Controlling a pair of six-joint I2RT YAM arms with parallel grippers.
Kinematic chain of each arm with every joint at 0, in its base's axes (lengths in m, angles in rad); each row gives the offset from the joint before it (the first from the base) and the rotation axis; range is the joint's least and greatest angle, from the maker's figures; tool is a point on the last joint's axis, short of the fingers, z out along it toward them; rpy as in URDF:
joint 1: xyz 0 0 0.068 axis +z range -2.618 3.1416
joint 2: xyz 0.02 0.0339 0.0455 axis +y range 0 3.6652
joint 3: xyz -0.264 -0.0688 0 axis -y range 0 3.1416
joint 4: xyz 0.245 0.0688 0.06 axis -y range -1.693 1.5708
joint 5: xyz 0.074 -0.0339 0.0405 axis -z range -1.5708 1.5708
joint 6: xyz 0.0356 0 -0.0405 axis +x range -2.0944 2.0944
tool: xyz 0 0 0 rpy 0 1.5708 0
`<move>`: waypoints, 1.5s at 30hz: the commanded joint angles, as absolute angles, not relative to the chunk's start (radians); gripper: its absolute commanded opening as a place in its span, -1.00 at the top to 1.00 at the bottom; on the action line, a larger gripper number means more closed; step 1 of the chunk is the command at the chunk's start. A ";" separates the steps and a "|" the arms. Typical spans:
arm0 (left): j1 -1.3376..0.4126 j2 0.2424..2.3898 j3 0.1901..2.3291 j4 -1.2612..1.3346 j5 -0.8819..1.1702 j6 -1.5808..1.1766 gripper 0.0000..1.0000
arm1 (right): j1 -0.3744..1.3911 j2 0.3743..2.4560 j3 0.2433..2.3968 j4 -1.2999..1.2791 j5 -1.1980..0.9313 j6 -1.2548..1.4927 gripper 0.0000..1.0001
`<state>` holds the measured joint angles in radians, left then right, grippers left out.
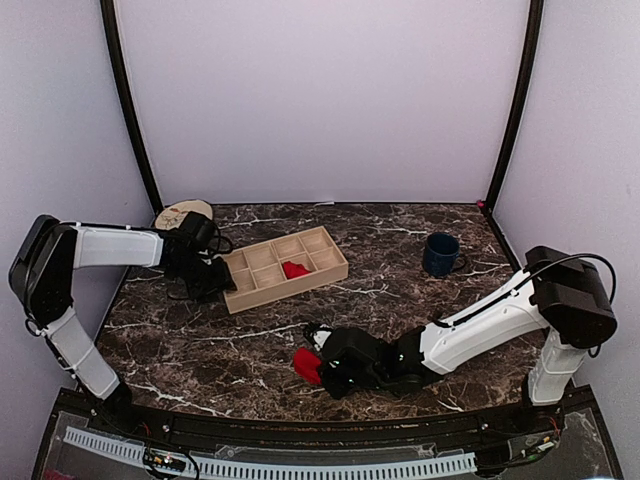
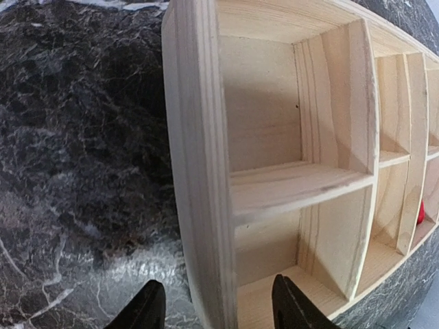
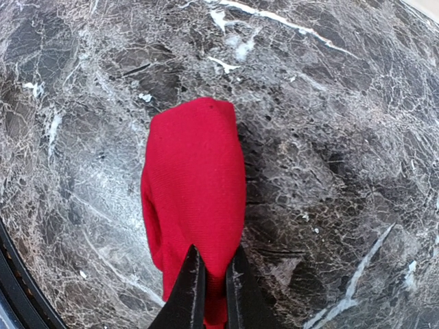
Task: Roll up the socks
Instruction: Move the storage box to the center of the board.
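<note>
The dark veined marble counter (image 1: 200,340) carries a pale wooden compartment tray (image 1: 300,285) at its left rear. The left pincer (image 2: 219,310) straddles the tray's end wall, released, with one finger outside and one inside. The right pincer (image 3: 214,288) is clenched on a red cloth sock (image 3: 195,185) lying on the counter near the front edge. A second red sock (image 1: 294,269) sits in a middle compartment.

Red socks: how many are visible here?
2. One red sock lies in a wooden tray compartment; the other sock is pinched by the right gripper near the front edge. More may be hidden.
</note>
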<state>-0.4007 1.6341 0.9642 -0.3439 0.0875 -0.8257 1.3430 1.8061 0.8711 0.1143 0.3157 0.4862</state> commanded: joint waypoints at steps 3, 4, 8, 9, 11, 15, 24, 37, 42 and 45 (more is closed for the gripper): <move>-0.392 1.709 1.045 -0.388 0.093 -0.729 0.15 | 1.342 1.790 0.873 0.025 0.316 0.466 1.00; -0.392 1.719 1.049 -0.387 0.098 -0.717 0.28 | 1.341 1.788 0.870 0.022 0.315 0.466 1.00; -0.392 1.754 1.058 -0.380 0.136 -0.682 0.78 | 1.340 1.783 0.861 0.011 0.321 0.469 1.00; -0.392 1.755 1.051 -0.374 0.145 -0.680 0.85 | 1.339 1.781 0.858 0.006 0.325 0.471 1.00; -0.393 1.747 1.022 -0.352 0.164 -0.682 0.98 | 1.340 1.776 0.849 -0.002 0.340 0.471 1.00; -0.416 1.724 0.985 -0.313 0.199 -0.683 1.00 | 1.340 1.746 0.825 -0.005 0.366 0.474 1.00; -0.515 1.727 1.023 -0.356 0.171 -0.675 1.00 | 1.340 1.695 0.827 -0.049 0.396 0.472 1.00; -0.576 1.723 1.140 -0.611 0.014 -0.778 0.94 | 1.349 1.603 0.863 -0.143 0.413 0.491 1.00; -0.634 1.735 1.158 -0.666 -0.023 -0.862 0.86 | 1.354 1.541 0.873 -0.184 0.423 0.495 1.00; -0.683 1.754 1.169 -0.703 -0.057 -0.919 0.81 | 1.355 1.523 0.874 -0.198 0.425 0.496 1.00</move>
<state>-0.6243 1.7378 1.1332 -0.6228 -0.0429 -0.8131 1.3437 1.5635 0.8440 -0.1749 0.4011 0.4850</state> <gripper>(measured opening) 0.090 0.049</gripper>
